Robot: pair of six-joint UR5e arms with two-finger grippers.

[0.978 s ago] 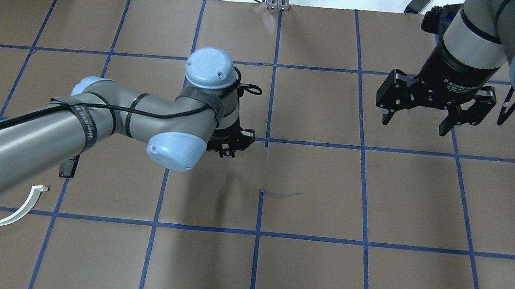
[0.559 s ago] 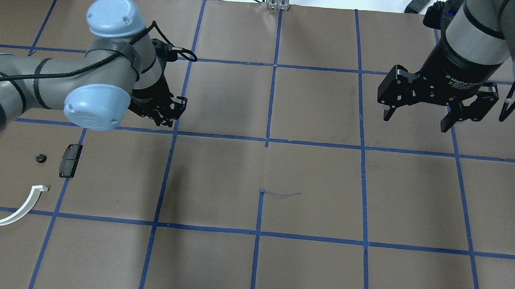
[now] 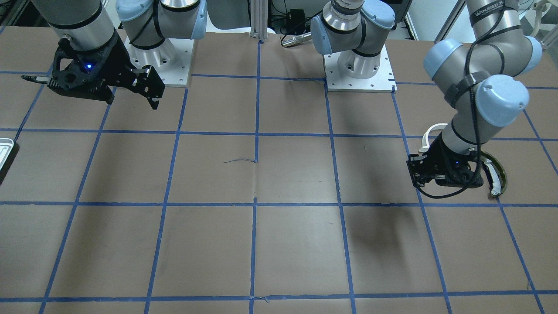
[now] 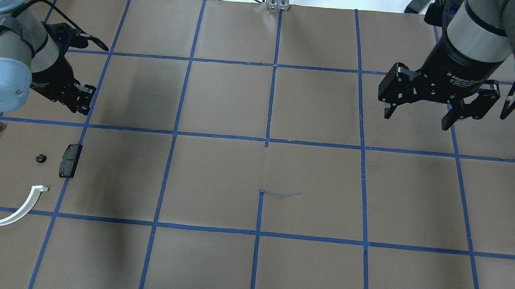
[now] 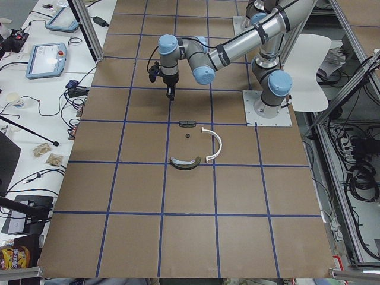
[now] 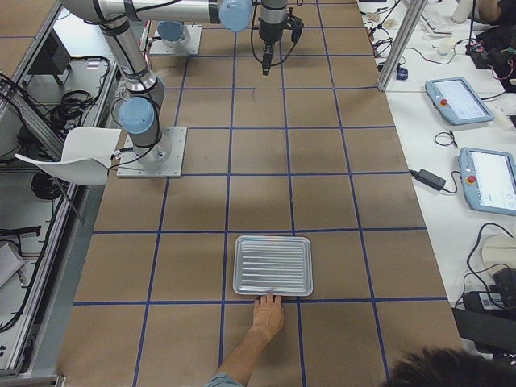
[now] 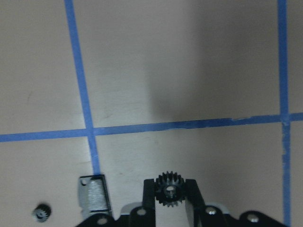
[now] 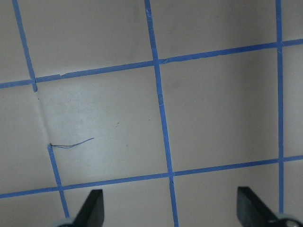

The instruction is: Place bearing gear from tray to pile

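- the left gripper (image 7: 170, 185) is closed narrowly on the small black toothed bearing gear (image 7: 169, 191), likely carrying it clear of the brown gridded table (image 4: 300, 277).
- the loose pile of small parts (image 4: 70, 160) lies at 6 o'clock of it in the overhead view.
- the shallow white ribbed tray (image 6: 272, 265) sits well apart.
- the right gripper (image 4: 417, 119) hangs spread wide and empty, probably parked clear.

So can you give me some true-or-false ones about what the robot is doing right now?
1. The left gripper holds a small black gear. True.
2. The right gripper is squeezing a gear too. False: it is open, with nothing between its fingers.
3. The tray is full of parts. False: it looks empty.
4. A person's hand rests at the tray's edge. True.
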